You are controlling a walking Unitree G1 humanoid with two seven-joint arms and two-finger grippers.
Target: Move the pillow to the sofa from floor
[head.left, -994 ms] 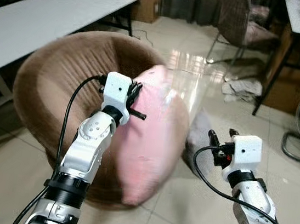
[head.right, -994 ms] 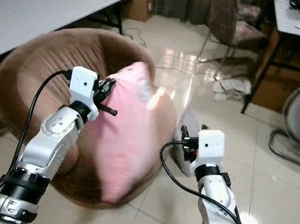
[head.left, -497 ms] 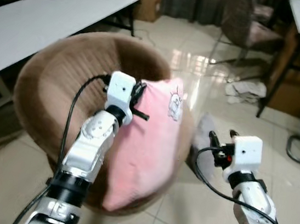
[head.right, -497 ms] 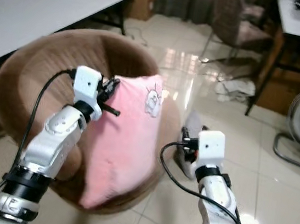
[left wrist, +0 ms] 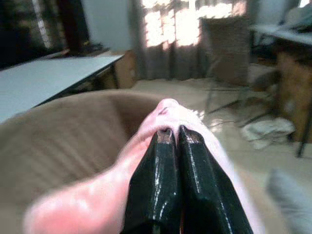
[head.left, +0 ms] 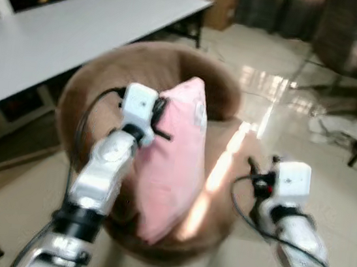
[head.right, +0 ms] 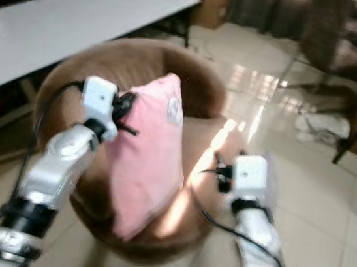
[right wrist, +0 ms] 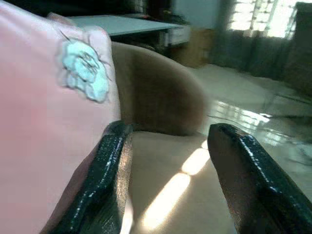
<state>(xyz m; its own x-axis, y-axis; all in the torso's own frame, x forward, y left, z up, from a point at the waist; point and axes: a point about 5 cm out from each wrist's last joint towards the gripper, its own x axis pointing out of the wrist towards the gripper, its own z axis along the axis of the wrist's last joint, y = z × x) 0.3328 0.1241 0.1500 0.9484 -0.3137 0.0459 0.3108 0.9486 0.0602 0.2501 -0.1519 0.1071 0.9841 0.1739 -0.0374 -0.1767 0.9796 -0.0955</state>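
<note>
Left gripper (head.left: 159, 119) is pinching pink pillow (head.left: 174, 156) top, hanging over round brown sofa (head.left: 92, 89) seat. Right gripper (right wrist: 165, 161) is spread, empty. Lower pillow to seat middle b4 letting go.

The pillow (head.left: 174, 156) is plain pink with a small pale blue-white emblem (right wrist: 84, 70) near one corner, and the round sofa (head.left: 88, 95) is brown with faint ribbing and a lighter tan seat. The fingers (left wrist: 178, 185) are glossy black on silver-white arms, the desk (head.left: 67, 30) is white, and the floor (head.left: 268, 99) is shiny cream tile.
</note>
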